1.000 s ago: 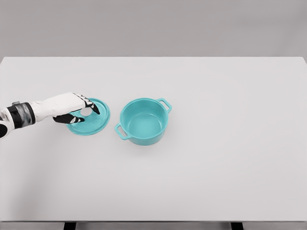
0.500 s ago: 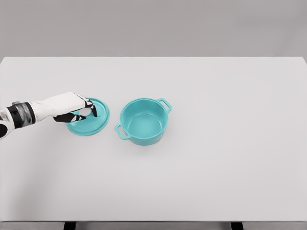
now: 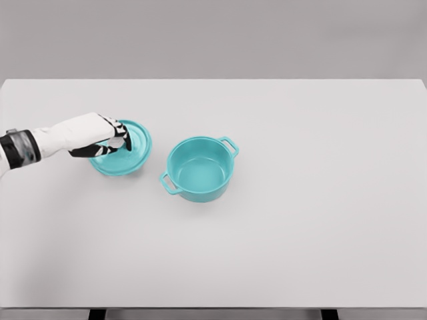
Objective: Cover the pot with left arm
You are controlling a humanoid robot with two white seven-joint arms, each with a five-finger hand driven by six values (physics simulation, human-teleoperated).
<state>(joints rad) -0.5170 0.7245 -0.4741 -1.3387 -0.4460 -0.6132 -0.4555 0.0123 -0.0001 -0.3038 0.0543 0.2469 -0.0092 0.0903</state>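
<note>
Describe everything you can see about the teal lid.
The lid is round, teal and smooth, seemingly enamelled like the pot. It has a pale knob at its centre, gripped by the left hand. It sits left of the open pot, apart from it, seemingly raised slightly above the white table over a faint shadow.

Left hand reaches in from picture left, fingers curled around the pale knob of the teal lid. A shadow shows under the lid's near edge on the white table. Teal pot stands uncovered just right of the lid, two side handles, interior empty.
</note>
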